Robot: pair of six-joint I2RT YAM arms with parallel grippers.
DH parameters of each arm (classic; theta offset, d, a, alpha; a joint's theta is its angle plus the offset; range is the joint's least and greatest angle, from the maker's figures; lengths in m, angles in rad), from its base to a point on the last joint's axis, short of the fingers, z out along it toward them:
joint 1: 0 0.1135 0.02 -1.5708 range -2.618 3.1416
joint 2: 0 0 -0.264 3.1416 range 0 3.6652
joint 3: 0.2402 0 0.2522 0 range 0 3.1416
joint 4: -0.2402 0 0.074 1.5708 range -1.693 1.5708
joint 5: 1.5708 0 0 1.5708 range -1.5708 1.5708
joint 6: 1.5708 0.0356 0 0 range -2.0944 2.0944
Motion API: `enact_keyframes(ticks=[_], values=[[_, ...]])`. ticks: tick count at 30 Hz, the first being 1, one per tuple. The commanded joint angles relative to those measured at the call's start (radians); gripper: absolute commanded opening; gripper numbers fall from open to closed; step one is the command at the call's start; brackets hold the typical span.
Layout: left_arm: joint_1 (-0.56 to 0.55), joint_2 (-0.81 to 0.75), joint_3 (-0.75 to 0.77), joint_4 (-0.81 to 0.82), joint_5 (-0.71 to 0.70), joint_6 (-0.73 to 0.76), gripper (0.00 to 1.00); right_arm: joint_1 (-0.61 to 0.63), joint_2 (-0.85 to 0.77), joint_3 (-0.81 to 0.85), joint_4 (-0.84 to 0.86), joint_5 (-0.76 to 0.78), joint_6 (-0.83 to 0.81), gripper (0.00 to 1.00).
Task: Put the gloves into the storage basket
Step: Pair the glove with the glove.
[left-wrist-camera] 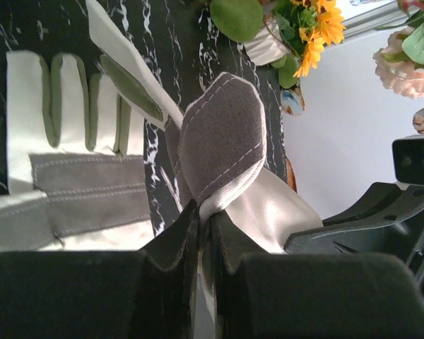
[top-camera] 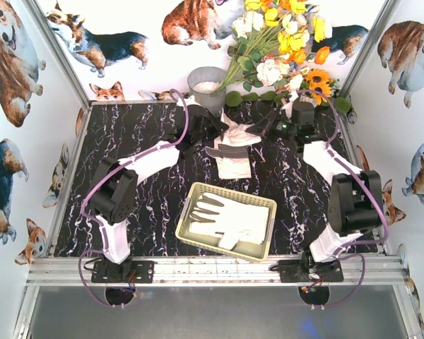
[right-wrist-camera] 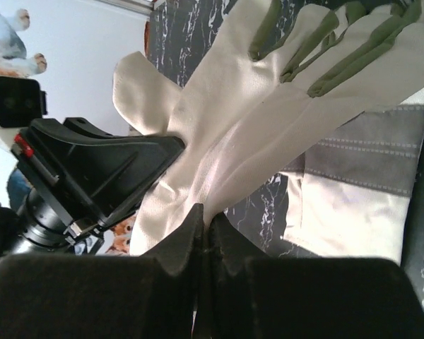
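Note:
Both grippers hold one white glove (top-camera: 238,135) between them, well above the far middle of the table. My left gripper (top-camera: 213,131) is shut on one edge of it; the left wrist view shows the jaws (left-wrist-camera: 205,212) pinching the fabric below a grey patch (left-wrist-camera: 222,138). My right gripper (top-camera: 263,129) is shut on the opposite edge (right-wrist-camera: 203,215), the olive-tipped fingers (right-wrist-camera: 325,42) spreading away. Another glove (top-camera: 234,164) lies flat on the table beneath, also in the left wrist view (left-wrist-camera: 63,162) and the right wrist view (right-wrist-camera: 367,183). The cream storage basket (top-camera: 192,196) sits near the front with gloves (top-camera: 230,219) inside.
A grey metal bucket (top-camera: 207,86) stands at the back edge, with a bunch of artificial flowers (top-camera: 283,42) to its right. White walls with dog prints close in the black marble table (top-camera: 134,141) on three sides.

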Motion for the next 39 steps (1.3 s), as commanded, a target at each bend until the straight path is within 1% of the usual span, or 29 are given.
enact_keyframes(ticks=[1,5,13,19,20,23,25,27,30,31,34,39], values=[[0.028,0.03,0.042,0.106,0.023,0.117,0.0,0.037,0.047,0.094,0.095,0.023,-0.124,0.0],[0.034,0.066,-0.007,0.193,0.04,0.114,0.0,0.059,0.101,0.112,0.079,0.064,-0.206,0.0],[0.034,0.147,-0.081,0.207,0.066,0.089,0.0,0.065,0.186,0.09,-0.004,0.05,-0.312,0.0],[0.033,0.166,-0.085,0.149,0.1,0.082,0.0,0.066,0.205,0.071,-0.08,0.032,-0.354,0.0],[0.033,0.163,-0.088,0.13,0.097,0.082,0.03,0.066,0.206,0.059,-0.084,0.027,-0.357,0.0],[0.033,0.149,-0.106,0.091,0.079,0.082,0.23,0.066,0.21,0.032,-0.098,0.014,-0.373,0.0],[0.034,0.138,-0.131,0.101,0.074,0.071,0.34,0.066,0.22,0.033,-0.123,0.0,-0.392,0.0],[0.036,0.134,-0.152,0.121,0.076,0.06,0.4,0.066,0.237,0.041,-0.154,-0.016,-0.411,0.0],[0.038,0.14,-0.16,0.138,0.083,0.053,0.44,0.066,0.251,0.037,-0.178,-0.027,-0.425,0.0],[0.04,0.139,-0.158,0.136,0.08,0.054,0.44,0.066,0.252,0.033,-0.182,-0.027,-0.428,0.01],[0.053,0.132,-0.163,0.136,0.068,0.057,0.44,0.066,0.247,0.032,-0.214,-0.023,-0.447,0.11],[0.074,0.13,-0.165,0.119,0.073,0.062,0.36,0.066,0.235,0.03,-0.25,-0.023,-0.469,0.3]])
